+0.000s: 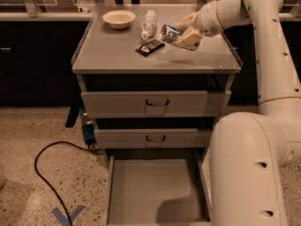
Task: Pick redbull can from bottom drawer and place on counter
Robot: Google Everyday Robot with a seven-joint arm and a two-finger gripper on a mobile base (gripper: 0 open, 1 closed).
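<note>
My gripper (181, 34) is shut on the redbull can (168, 33), a slim silver can with bluish markings. It holds the can tilted on its side just above the right half of the counter (117, 55), next to the flat black packet. The bottom drawer (155, 192) stands pulled out at the foot of the cabinet, and its flat grey floor is bare.
A white bowl (118, 19), a clear plastic bottle (148, 23) lying down and a black packet (149, 47) sit on the counter. Two upper drawers (155, 102) are closed. A black cable (51, 168) runs on the floor at left. My arm's white body (244, 173) fills the lower right.
</note>
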